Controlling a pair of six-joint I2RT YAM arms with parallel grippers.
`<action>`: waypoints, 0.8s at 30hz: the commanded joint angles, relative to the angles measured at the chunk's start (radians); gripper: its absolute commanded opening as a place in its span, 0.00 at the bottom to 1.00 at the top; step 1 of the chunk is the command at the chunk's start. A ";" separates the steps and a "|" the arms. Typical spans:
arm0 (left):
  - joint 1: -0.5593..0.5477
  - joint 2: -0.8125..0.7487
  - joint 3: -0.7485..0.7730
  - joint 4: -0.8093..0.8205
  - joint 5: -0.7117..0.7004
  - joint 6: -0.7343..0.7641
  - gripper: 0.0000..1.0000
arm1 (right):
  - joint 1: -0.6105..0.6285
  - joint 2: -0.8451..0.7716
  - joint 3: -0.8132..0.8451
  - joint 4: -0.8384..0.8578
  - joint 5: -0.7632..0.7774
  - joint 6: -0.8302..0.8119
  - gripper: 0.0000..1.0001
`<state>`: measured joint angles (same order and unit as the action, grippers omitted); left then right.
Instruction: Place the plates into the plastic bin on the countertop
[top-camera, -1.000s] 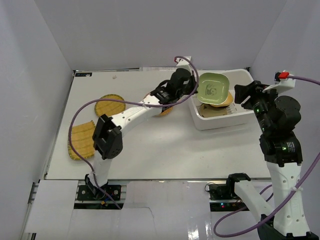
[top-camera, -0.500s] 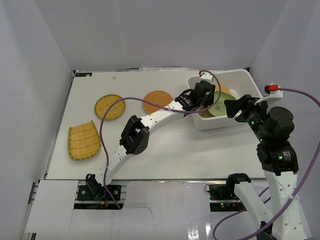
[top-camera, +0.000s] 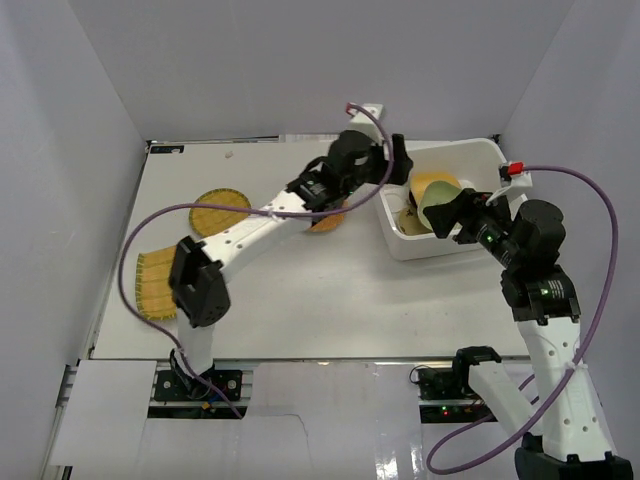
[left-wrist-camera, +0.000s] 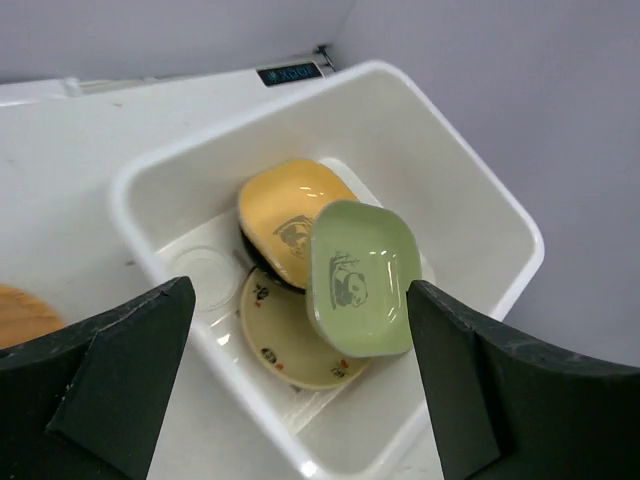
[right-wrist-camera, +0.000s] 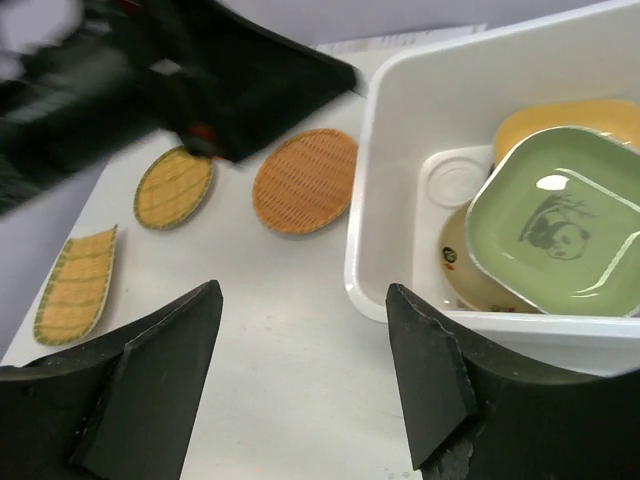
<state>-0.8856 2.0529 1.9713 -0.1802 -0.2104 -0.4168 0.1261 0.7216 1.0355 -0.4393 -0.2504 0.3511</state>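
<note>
The white plastic bin (top-camera: 432, 246) stands at the back right of the countertop (top-camera: 330, 295). Inside it a green panda plate (left-wrist-camera: 360, 275) leans on a yellow squarish plate (left-wrist-camera: 288, 208), with a cream round plate (left-wrist-camera: 285, 340) beneath them. My left gripper (left-wrist-camera: 300, 400) hangs open and empty over the bin's left side (top-camera: 398, 160). My right gripper (right-wrist-camera: 300, 390) is open and empty over the bin beside the green plate. Still on the countertop are an orange woven plate (right-wrist-camera: 305, 180), a round yellow woven plate (top-camera: 220, 210) and a ribbed yellow rectangle (top-camera: 152, 285).
The left arm (top-camera: 270, 215) stretches diagonally across the countertop and covers part of the orange woven plate (top-camera: 328, 220). Grey walls (top-camera: 60, 150) close in the left, back and right sides. A purple cable (top-camera: 150, 240) loops beside the left arm.
The left gripper lowered the green plate into the bin, let it go and drew back up to the left, now open. The right gripper moved nearer the bin and opened wider.
</note>
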 joint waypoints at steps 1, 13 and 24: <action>0.129 -0.310 -0.220 0.079 0.067 -0.048 0.98 | 0.020 0.047 -0.034 0.109 -0.139 0.040 0.73; 0.355 -1.216 -1.060 -0.148 -0.085 -0.094 0.98 | 0.694 0.410 -0.087 0.407 0.348 0.153 0.76; 0.355 -1.613 -1.157 -0.245 -0.124 -0.017 0.98 | 0.952 1.203 0.274 0.720 0.182 0.324 0.70</action>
<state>-0.5320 0.4431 0.8097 -0.3889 -0.3286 -0.4652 1.0214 1.8156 1.1801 0.1440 -0.0143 0.6109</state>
